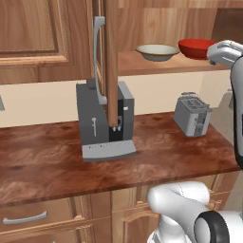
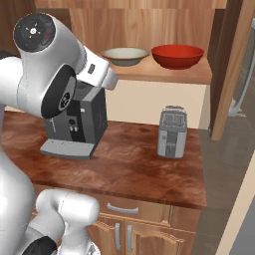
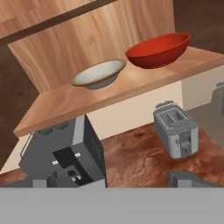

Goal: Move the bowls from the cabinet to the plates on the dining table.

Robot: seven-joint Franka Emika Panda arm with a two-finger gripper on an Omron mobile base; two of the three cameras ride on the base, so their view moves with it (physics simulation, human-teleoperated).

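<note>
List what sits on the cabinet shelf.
Two bowls sit side by side on the shelf: a cream-beige bowl and a red bowl. The shelf's far left end is hidden by the arm in the right base view.

Cabinet door (image 1: 111,61) swung open, shelf (image 3: 87,98) front unobstructed; coffee machine (image 2: 74,124), toaster (image 2: 172,132) stand below.

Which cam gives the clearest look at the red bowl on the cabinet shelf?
Right base view: the red bowl sits whole and unobstructed on the shelf. The hand view shows it whole too, but tilted. In the left base view the arm covers its right side.
</note>
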